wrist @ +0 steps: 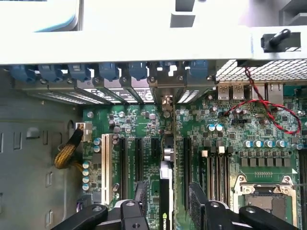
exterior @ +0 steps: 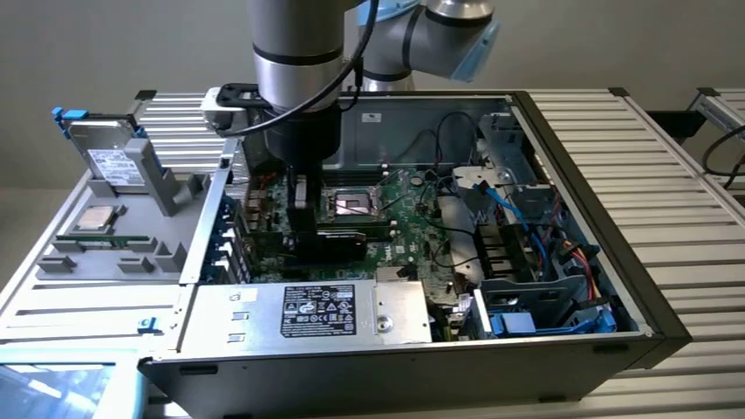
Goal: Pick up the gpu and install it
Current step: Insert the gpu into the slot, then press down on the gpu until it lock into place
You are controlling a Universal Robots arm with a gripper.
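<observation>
A: Where do you see the gpu (exterior: 338, 237)?

B: You find it inside the open case (exterior: 582, 157), standing on edge over the motherboard (exterior: 407, 209), just below the CPU socket (exterior: 352, 204) in the exterior view. In the wrist view you look down its thin top edge (wrist: 165, 201), which runs up to the bracket slots at the case's rear wall.

A: And the gripper (exterior: 305, 194)?

B: You see the arm (exterior: 297, 52) reaching straight down into the case, with the gripper right over the card. In the wrist view its two black padded fingers (wrist: 199, 203) sit one on each side of the card's edge.

A: So the jaws are pinching it?

B: They straddle the card closely, but you can see that the pads stand just off it.

A: Is the card seated?

B: You see it lined up along a black slot (wrist: 186, 172), among the other long slots. Whether it is fully down, you cannot tell.

A: What else is around?

B: On the exterior view's left, a grey tray (exterior: 117, 253) on the bench (exterior: 652, 157) holds an upright hard drive (exterior: 117, 161) and a small chip (exterior: 96, 220). The power supply (exterior: 314, 312) sits at the case's near edge, and blue cables (exterior: 524, 209) run on the exterior view's right.
</observation>
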